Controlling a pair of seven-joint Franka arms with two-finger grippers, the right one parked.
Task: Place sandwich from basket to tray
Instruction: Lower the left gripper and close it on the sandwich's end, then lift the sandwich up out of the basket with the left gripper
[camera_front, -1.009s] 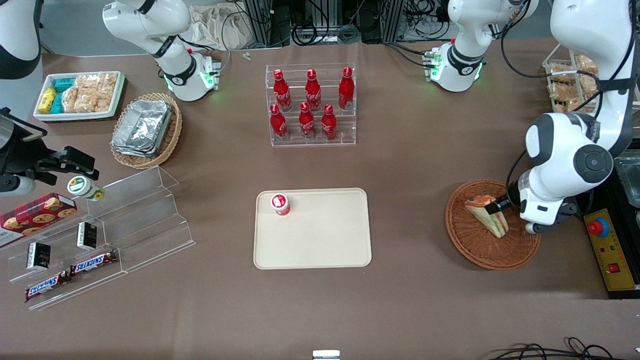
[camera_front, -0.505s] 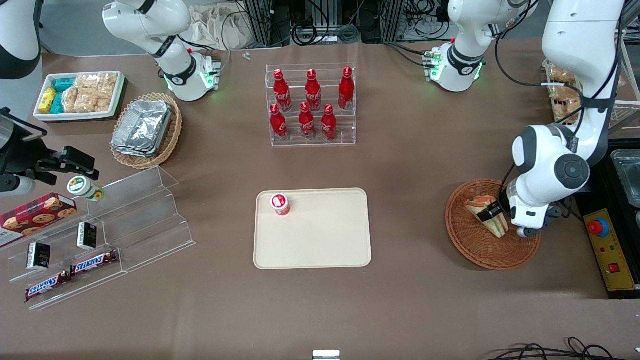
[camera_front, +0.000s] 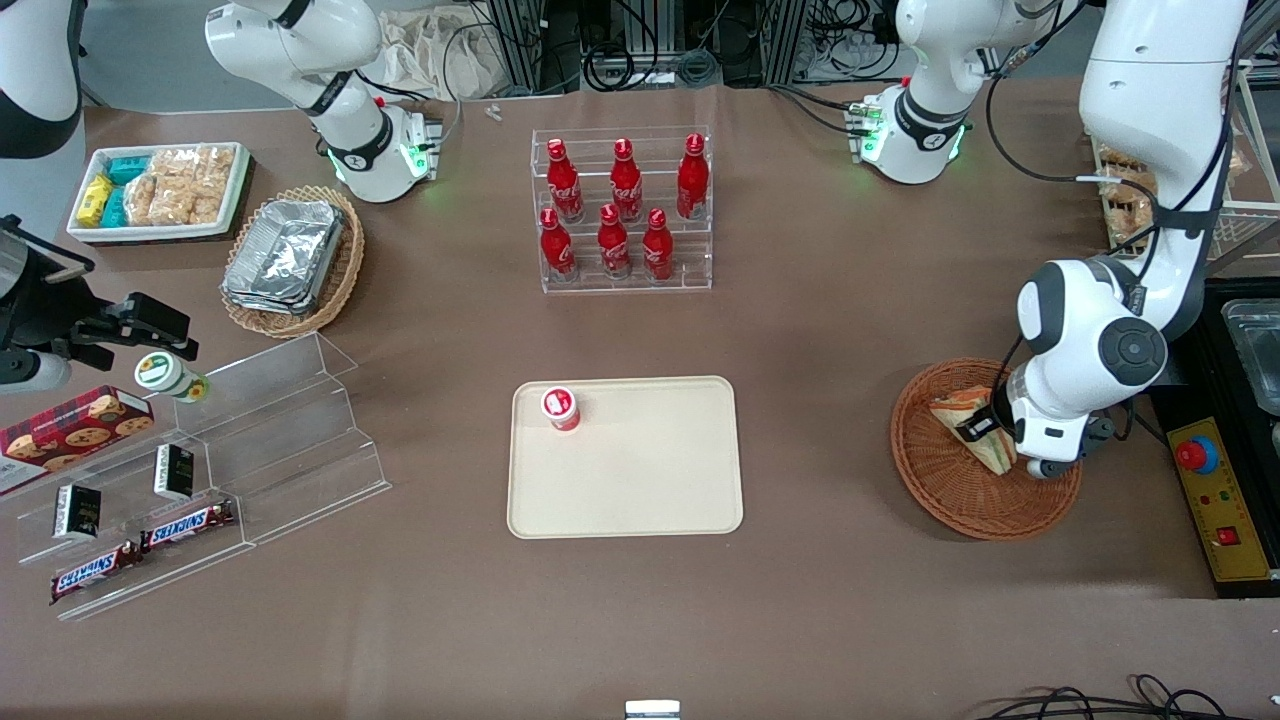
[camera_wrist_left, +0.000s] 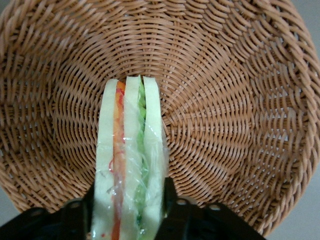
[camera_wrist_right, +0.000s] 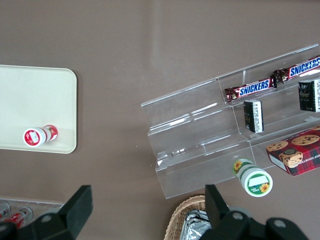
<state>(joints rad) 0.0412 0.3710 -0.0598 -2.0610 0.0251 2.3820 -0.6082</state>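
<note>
- The gripper (camera_front: 980, 425) was down inside the basket (camera_front: 940, 490), toward the working arm's end of the table.
- Its fingers (camera_wrist_left: 170, 207) were closed on the sandwich (camera_front: 968, 428), one against each outer bread face, as the wrist view showed.
- The sandwich (camera_wrist_left: 131, 165) stood on edge in clear wrap, its orange, red and green layers facing the wrist camera; whether it touched the basket (camera_wrist_left: 225, 100) floor could not be told.
- The tray (camera_front: 640, 490) lay flat at the middle of the table, well apart from the basket.
- A small red cup (camera_front: 561, 408) with a white lid stood on the tray, in the corner farthest from the front camera and toward the parked arm's end.
- A clear rack of red bottles (camera_front: 622, 210) stood farther from the front camera than the tray.
- A tan basket of foil trays (camera_front: 290, 260) and a clear stepped stand with Snickers bars (camera_front: 140, 545) sat toward the parked arm's end.
</note>
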